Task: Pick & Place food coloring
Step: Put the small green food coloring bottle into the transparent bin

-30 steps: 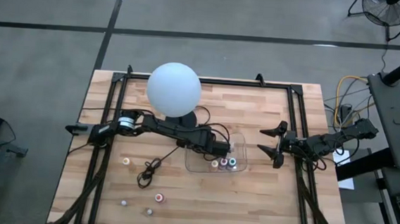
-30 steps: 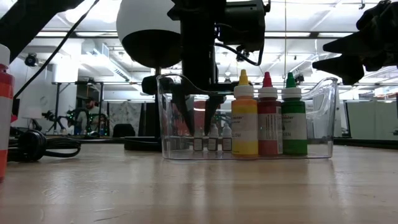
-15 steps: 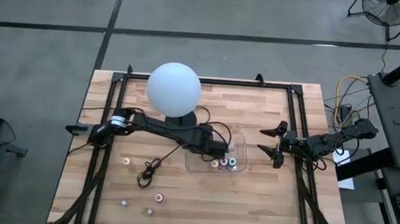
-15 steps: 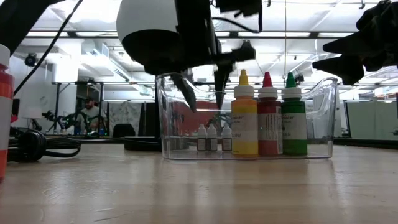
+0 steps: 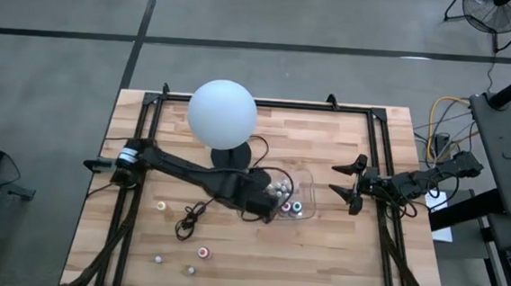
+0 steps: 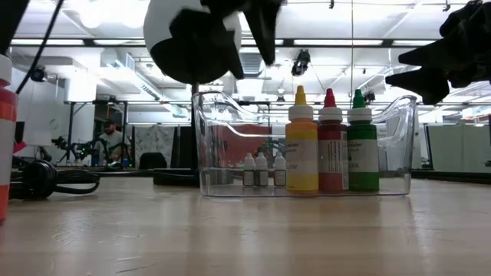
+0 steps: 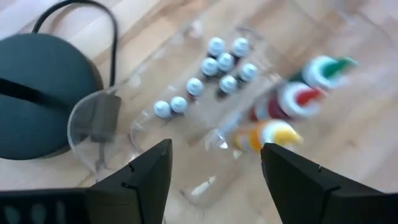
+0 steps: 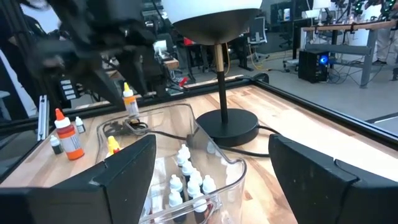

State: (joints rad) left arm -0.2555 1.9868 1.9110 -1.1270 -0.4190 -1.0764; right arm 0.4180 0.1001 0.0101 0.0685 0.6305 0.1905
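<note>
The food coloring shows as several tiny white-capped bottles standing on the floor of a clear tray, beside three bigger bottles with yellow, red and green caps. More small bottles stand loose on the wood at the near left. My left gripper hangs open above the tray's near-left part, with nothing between its fingers. My right gripper waits open and level to the right of the tray, also seen in its own view.
A lamp with a white globe stands on a black round base just behind the tray. Its black cable lies coiled on the wood at the near left. An orange bottle stands close to the low camera.
My left gripper has opened inside the tray, next to the tiny bottles. It has then risen clear of the tray's rim, rolling about its wrist and shifting toward the table's near-left. The tiny bottles stay standing on the tray floor.
</note>
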